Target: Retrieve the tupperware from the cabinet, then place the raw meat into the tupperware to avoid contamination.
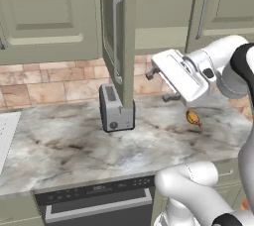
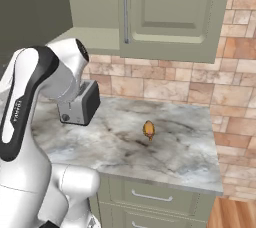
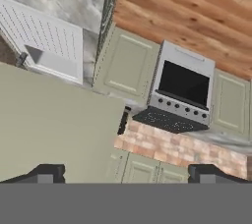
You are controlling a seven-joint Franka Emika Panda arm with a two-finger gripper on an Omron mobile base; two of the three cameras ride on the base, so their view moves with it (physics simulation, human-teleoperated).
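The cabinet (image 1: 163,17) hangs above the counter with its left door (image 1: 118,46) swung out towards me, seen edge-on, and its right door (image 2: 170,12) shut. No tupperware shows in the open part of the cabinet; it is hidden or out of view. The raw meat (image 1: 193,117), a small orange-brown lump (image 2: 149,129), lies on the marble counter, right of the toaster. My gripper (image 1: 161,86) hangs open and empty in the air, right of the open door and up-left of the meat. In the hand view the fingertips (image 3: 47,174) stand wide apart, with the olive door panel (image 3: 54,125) close in front.
A silver two-slot toaster (image 1: 115,108) stands on the counter (image 1: 74,145) right under the open door's lower edge. A white ridged board (image 1: 7,131) lies at the counter's left end. A dark-fronted appliance (image 1: 94,200) sits below the counter edge. A brick backsplash (image 2: 200,87) runs behind.
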